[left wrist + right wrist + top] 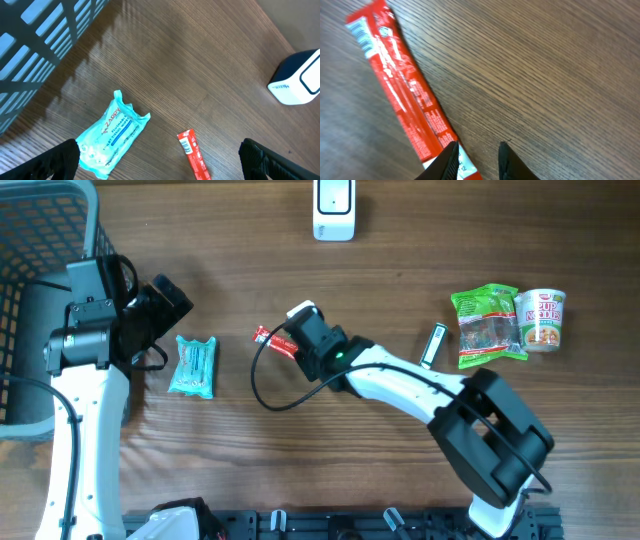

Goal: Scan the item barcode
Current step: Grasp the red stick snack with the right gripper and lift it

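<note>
Overhead: the red stick packet [266,336] is lying mid-table, the right gripper [288,343] hanging over its right end.
Left wrist: the left gripper [160,160] is gaping wide.
Right wrist: the right gripper's fingers are standing narrowly parted, clamping nothing, one tip overlapping the packet's near end.
</note>
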You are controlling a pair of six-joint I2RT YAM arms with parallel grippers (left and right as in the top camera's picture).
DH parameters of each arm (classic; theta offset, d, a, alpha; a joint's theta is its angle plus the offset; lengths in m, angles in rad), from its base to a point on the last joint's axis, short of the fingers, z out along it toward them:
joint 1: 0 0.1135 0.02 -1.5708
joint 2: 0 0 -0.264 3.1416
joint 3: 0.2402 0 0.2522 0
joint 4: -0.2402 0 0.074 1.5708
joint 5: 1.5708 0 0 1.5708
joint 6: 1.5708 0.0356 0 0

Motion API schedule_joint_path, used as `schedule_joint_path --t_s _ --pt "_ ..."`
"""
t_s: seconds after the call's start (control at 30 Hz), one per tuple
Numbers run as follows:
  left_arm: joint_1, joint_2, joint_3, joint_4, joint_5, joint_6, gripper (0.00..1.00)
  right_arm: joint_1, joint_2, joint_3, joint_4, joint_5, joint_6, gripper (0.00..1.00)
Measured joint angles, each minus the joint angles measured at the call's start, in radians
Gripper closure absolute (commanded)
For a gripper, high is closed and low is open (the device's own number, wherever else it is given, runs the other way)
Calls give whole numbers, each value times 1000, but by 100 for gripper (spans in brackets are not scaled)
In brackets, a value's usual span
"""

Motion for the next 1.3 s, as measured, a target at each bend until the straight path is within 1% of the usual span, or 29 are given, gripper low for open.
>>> schedule_joint_path --t_s 0.07,0.17,0.3,0.4,0.53,0.63,0.77,0.97,1.0,1.07,1.13,1.3 --pt "0 0 0 0 0 0 0 -12 -18 0 -4 -46 -25 66" --pt "0 0 0 0 0 0 0 -25 -45 0 8 -168 -88 61" --pt "0 0 0 0 0 0 0 -26 -55 0 -12 -282 -156 57" --pt "0 0 0 0 0 0 0 -26 -51 0 -41 -332 -197 57" --pt "0 0 0 0 0 0 0 -26 -23 0 -15 -349 -211 57" --pt "0 0 0 0 0 0 0 -26 -2 0 7 -353 -218 56" --pt "0 0 0 0 0 0 0 -26 29 0 24 -325 -238 50" --pt "0 0 0 0 0 0 0 -26 63 0 67 -301 -262 49" --pt "0 0 0 0 0 0 0 -26 64 0 68 -299 -262 48" --pt "0 0 0 0 0 0 0 -26 64 0 68 -299 -265 41" --pt "0 0 0 0 0 0 0 -26 64 0 70 -293 -273 38" --pt "0 0 0 0 0 0 0 -26 64 0 136 -279 -294 36"
